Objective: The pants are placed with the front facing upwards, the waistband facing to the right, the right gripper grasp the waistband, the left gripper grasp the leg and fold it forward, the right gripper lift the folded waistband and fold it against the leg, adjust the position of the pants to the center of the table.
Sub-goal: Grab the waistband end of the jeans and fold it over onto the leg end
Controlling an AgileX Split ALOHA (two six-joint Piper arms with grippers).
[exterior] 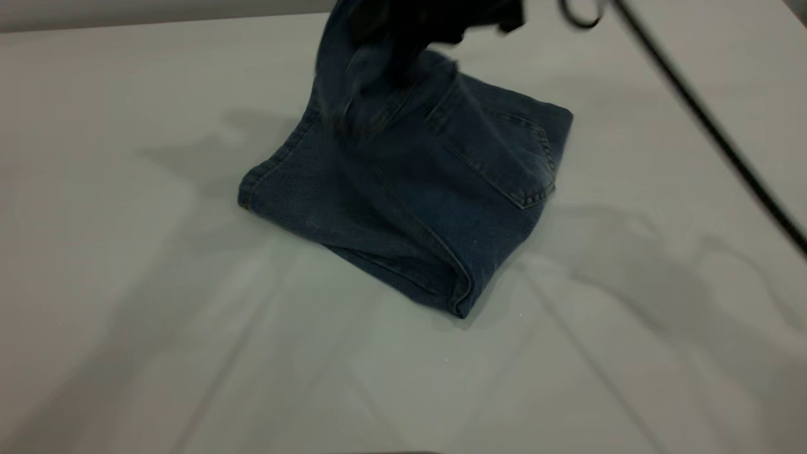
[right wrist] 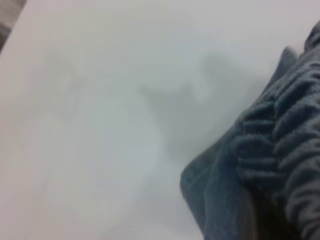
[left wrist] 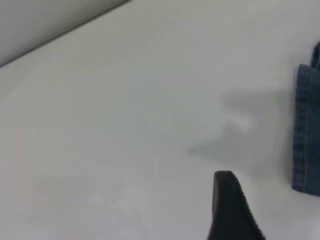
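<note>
evidently the right gripper (exterior: 435, 25), jaws clamped on the ruched waistband (right wrist: 280, 150), lifts it to fold the denim pants (exterior: 416, 195) mid-table (exterior: 126, 315); left gripper (left wrist: 231, 207) idle nearby, jaw state untellable.

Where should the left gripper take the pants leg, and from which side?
Probably the hemmed cuff, coming from the exterior view's left, low over the table. That stitched edge lies flat and faces the left gripper, while the right gripper holds the waistband up.
</note>
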